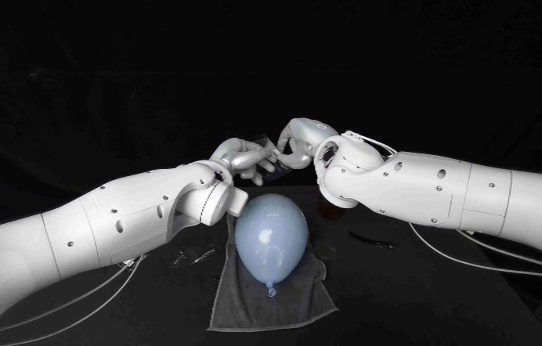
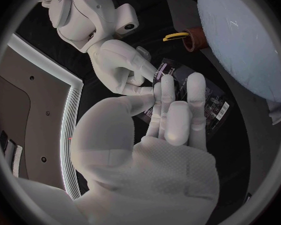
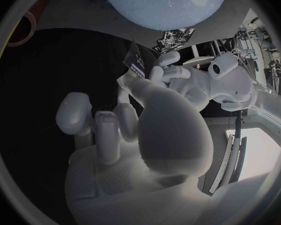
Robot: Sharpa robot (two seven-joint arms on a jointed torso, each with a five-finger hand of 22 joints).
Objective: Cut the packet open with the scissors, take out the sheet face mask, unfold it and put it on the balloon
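A dark packet (image 1: 272, 145) is held up in the air between my two hands, behind and above the balloon. My left hand (image 1: 242, 158) grips it with its fingers (image 2: 177, 110) laid flat on the printed face of the packet (image 2: 210, 104). My right hand (image 1: 301, 138) pinches the packet's edge (image 3: 136, 61) from the other side, and both hands touch there. The pale blue balloon (image 1: 271, 235) lies on a grey towel (image 1: 271, 303) near the table's front. What look like small metal scissors (image 1: 193, 256) lie on the table left of the towel. No face mask shows.
A brown cup sits just right of the balloon, under my right forearm. A slim dark item (image 1: 373, 240) lies on the table further right. Cables hang from both arms near the table's front corners.
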